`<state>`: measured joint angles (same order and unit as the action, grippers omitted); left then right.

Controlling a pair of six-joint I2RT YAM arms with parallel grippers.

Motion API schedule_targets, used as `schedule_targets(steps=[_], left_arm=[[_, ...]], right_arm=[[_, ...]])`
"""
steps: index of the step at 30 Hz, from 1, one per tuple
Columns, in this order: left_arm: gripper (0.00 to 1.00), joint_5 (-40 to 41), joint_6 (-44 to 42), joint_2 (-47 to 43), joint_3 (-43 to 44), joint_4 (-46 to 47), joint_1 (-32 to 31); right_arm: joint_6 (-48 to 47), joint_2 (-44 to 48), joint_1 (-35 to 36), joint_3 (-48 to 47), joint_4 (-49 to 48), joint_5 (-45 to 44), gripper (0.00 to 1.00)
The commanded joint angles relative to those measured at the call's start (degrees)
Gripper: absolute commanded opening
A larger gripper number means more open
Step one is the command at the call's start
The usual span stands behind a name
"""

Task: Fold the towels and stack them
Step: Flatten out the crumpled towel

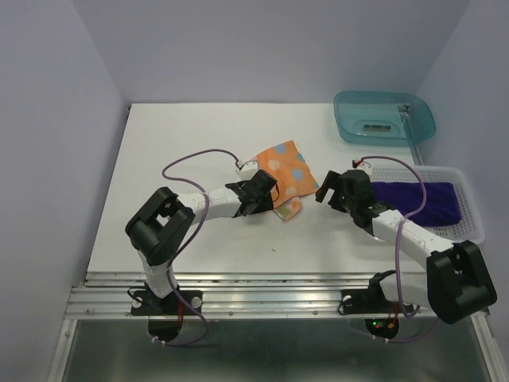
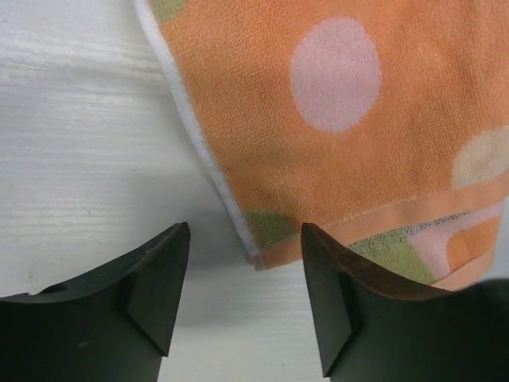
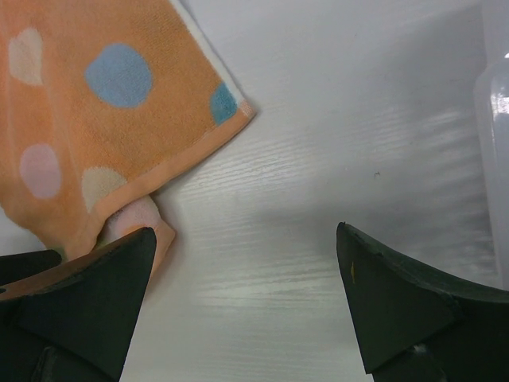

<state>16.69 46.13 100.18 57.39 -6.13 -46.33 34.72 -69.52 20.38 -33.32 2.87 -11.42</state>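
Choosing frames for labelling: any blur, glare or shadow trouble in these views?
Top external: sharp, evenly lit. Left wrist: orange towel weave crisp, claw fingers dark. Right wrist: sheen streaks on the table, towel slightly soft.

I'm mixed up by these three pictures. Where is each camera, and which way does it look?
Top camera: high up behind the arms, looking down at the table; both whole arms show, with the left pincer and right pincer.
Left wrist camera: on the left arm, looking down past its open black fingers at a corner of the orange dotted towel.
Right wrist camera: on the right arm, looking down past its open fingers at another corner and bare table.
Shared: all three see the orange dotted towel.
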Motion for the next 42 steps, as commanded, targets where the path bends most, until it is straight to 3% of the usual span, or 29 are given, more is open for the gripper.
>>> schedule_targets(steps=[1,5,12,24,26,29,30,32,34,42], left_arm=[[0.65,6.0,1.0,2.9,3.5,-7.9,-1.3],[0.61,6.6,0.8,5.2,4.8,-9.1,-1.7],[0.45,8.7,1.3,7.7,5.0,-12.5,-2.1],[0.46,7.6,-5.7,9.9,3.0,-11.9,-2.8],[0.37,6.3,-7.9,10.0,3.0,-11.8,-2.8],[0.34,3.5,-10.7,10.5,3.4,-11.9,-3.0],[0.26,2.8,-11.8,11.0,4.0,-12.1,-3.2],[0.21,2.6,-13.1,11.4,4.4,-13.1,-3.7],[0.00,4.5,-11.3,11.7,4.8,-16.2,-3.7],[0.00,6.0,-6.8,7.1,-1.0,-15.1,-2.9]], right_arm=[[-0.4,-1.3,-0.1,-1.8,-1.4,-2.6,1.00],[-0.6,-1.9,0.0,-2.3,-0.9,-2.9,1.00],[-1.0,-1.6,0.0,-1.7,-1.6,-3.3,1.00],[-1.8,-1.9,0.0,-1.9,-2.2,-3.5,1.00],[-1.8,-1.9,0.0,-1.9,-2.3,-3.2,1.00],[-1.8,-1.9,0.0,-1.9,-2.3,-3.6,1.00],[-2.1,-2.0,0.0,-2.0,-2.3,-3.8,1.00],[-2.2,-2.0,0.0,-2.2,-2.1,-4.1,1.00],[-2.4,-1.8,0.0,-2.2,-2.2,-4.0,1.00],[-4.0,-2.7,0.0,-2.0,-4.4,-0.6,1.00]])
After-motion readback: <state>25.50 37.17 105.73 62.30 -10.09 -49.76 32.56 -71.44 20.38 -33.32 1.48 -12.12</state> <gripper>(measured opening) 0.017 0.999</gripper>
